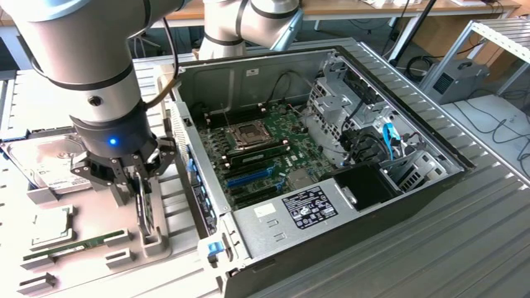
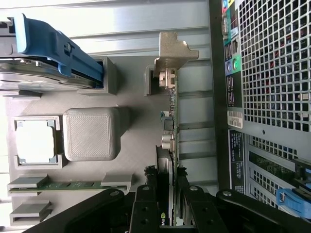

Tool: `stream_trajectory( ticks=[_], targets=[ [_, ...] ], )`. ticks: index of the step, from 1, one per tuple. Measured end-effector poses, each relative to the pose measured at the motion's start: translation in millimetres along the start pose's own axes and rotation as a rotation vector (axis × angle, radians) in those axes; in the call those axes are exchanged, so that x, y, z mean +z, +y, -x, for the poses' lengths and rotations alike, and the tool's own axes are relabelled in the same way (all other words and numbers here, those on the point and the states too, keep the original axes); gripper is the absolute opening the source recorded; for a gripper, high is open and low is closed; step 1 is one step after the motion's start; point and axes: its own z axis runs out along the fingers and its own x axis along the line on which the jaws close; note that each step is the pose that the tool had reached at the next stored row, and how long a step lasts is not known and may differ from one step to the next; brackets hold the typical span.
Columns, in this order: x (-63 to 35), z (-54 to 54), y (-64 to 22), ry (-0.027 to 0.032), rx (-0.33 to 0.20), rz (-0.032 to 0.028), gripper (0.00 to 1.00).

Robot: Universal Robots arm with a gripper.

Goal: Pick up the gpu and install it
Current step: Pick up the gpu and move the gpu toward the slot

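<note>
Surface: ribbed metal table [image 1: 463,236] in a workshop, with desks and cables behind it.
Landmark: open computer case [image 1: 240,77] lying on its side, motherboard [image 1: 265,146] facing up.
Fixture: grey printed parts tray [image 1: 99,217] just outside the case, against its perforated back panel [image 2: 272,73].
gpu: the gpu [image 1: 149,220] [image 2: 170,141] stands on edge in the tray slot nearest the case, closer to the case than any other part on the tray.
Long axis: runs parallel to the back panel of the case. The metal bracket [image 2: 172,53] sits at the card's far end, away from the fingers.
Gripper: the gripper [image 1: 141,189] [image 2: 167,213] is down over the card's other end, one finger on each face and the thin edge between them.
Finger state: pads lie against both faces with no gap that I can make out. I judge it clamped on the card.
Seating: the bracket end sits in its tray holder, so I judge the card not yet lifted.
Other parts: hard drive [image 1: 49,161], processor [image 1: 49,226] and memory stick [image 1: 74,245] lie further from the case than the gpu, all apart from the fingers.
Target side: the blue expansion slot [image 1: 248,177] is inside the case, on the motherboard, beyond the case wall from the card.
Arm: one arm only, directly above the card.
</note>
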Motion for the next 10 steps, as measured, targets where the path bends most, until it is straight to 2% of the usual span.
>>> stream_trajectory(
  ticks=[10],
  targets=[
    [-2.8, 0.1, -0.1, 0.0001, 0.0, -0.0001, 0.26]
  ],
)
